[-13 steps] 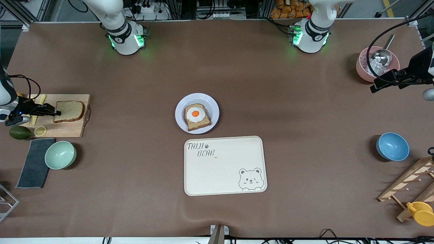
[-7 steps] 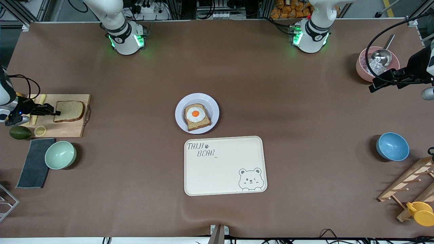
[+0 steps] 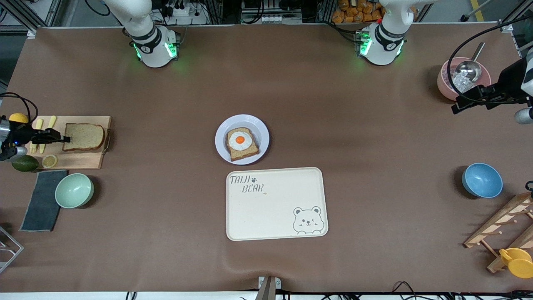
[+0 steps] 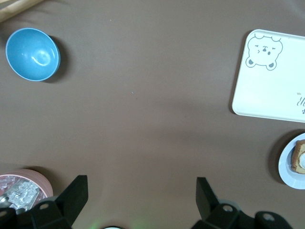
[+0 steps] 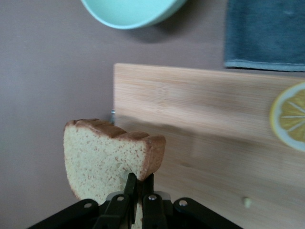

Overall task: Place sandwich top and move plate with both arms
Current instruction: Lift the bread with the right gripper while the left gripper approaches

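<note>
The sandwich top [image 3: 85, 136], a plain brown bread slice, is over the wooden cutting board [image 3: 83, 160] at the right arm's end of the table. My right gripper [image 3: 63, 138] is shut on its crust edge; in the right wrist view the gripper [image 5: 140, 180] pinches the slice [image 5: 102, 160] between both fingers. The lavender-white plate [image 3: 260, 127] sits mid-table and bears a bread slice with a fried egg [image 3: 240, 143]. My left gripper [image 3: 458, 106] hangs open by the pink bowl, and in the left wrist view it [image 4: 140, 186] has only bare table between its fingers.
A cream bear-printed tray [image 3: 275, 204] lies nearer the camera than the plate. By the board are a green bowl [image 3: 74, 190], a grey cloth [image 3: 41, 200] and an avocado [image 3: 24, 163], and on it is a lemon slice [image 3: 49, 161]. A pink bowl [image 3: 444, 85], blue bowl [image 3: 481, 180] and wooden rack [image 3: 504, 225] stand at the left arm's end.
My right gripper has closed onto the bread slice. The left gripper has shifted only a little.
</note>
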Available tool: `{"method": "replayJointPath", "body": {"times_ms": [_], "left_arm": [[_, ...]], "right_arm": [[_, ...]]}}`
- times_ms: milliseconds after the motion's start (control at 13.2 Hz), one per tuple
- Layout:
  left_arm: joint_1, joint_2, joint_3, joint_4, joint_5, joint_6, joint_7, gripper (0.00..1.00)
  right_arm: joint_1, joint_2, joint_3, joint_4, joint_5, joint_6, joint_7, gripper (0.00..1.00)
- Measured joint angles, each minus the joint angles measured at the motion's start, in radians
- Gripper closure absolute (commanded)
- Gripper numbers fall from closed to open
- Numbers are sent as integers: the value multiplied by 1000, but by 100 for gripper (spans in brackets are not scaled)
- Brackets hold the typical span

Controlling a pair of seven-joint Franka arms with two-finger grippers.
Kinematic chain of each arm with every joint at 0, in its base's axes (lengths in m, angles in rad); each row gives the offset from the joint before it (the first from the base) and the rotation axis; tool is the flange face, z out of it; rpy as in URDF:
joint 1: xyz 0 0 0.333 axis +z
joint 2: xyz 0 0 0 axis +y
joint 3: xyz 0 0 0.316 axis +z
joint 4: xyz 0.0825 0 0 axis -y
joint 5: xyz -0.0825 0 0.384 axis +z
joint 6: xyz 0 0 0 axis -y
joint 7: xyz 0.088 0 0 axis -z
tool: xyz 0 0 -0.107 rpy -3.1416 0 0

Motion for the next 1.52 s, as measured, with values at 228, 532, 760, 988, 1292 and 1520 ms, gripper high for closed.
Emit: {"method": "replayJointPath", "body": {"times_ms": [228, 532, 760, 988, 1292, 1520], "left_arm": [[-4, 38, -7, -13, -34, 17, 0, 0], [-9, 94, -48, -27, -40, 64, 0, 0], [-16, 121, -66, -64, -74, 121, -22, 0], [-16, 148, -98, -99, -109, 177, -77, 0], [-17, 154, -115, -213, -191, 299, -92, 0], [-24, 155, -123, -289, -249, 355, -92, 0]], "right_arm": [[37, -17, 2, 1, 0, -58, 51, 100], [132, -52, 9, 1, 2, -106, 158, 100], [219, -75, 12, 1, 46, -137, 220, 100], [316, -82, 14, -7, 144, -158, 322, 100], [421, -83, 15, -62, 269, -114, 368, 100], [486, -88, 15, -86, 339, -91, 394, 100]]}}
